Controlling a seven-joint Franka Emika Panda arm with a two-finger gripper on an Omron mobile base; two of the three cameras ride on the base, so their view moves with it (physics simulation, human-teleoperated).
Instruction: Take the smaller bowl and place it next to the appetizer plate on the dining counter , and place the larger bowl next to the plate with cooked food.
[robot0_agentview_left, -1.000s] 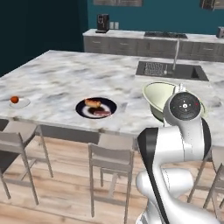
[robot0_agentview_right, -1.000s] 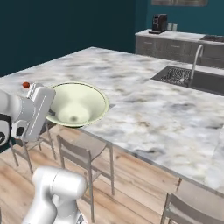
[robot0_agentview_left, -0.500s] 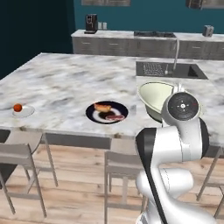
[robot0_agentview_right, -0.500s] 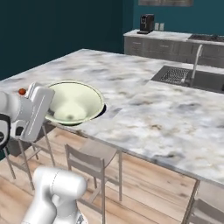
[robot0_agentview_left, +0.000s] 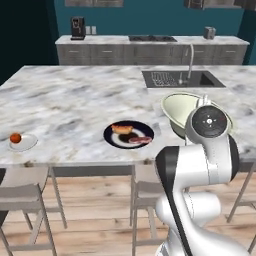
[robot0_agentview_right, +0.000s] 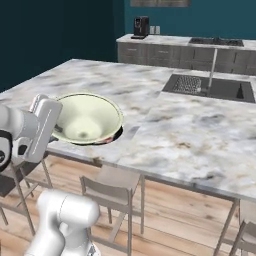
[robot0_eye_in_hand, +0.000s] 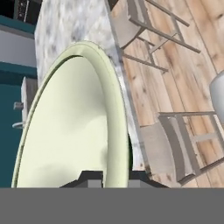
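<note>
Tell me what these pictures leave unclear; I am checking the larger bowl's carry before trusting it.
- Pincer: its tips are cut by the hand view's bottom band; the arm hides them in the left base view.
- Larger bowl: the near rim sits behind the hand in the right base view.
- Plate with cooked food: food too small to name in the left base view.
- Appetizer plate: tiny.

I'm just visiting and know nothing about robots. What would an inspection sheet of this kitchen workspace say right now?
Surface: dining counter, marbled top.
Job's things: larger bowl held tilted above the counter's near edge; plate with cooked food near the front edge; appetizer plate further left, with a red ball.
Clutter: nothing seen.
Grippers: gripper shut on the larger bowl's rim.
Cables: nothing seen.
Surroundings: sink with faucet, chairs, coffee machine on the back counter.
</note>
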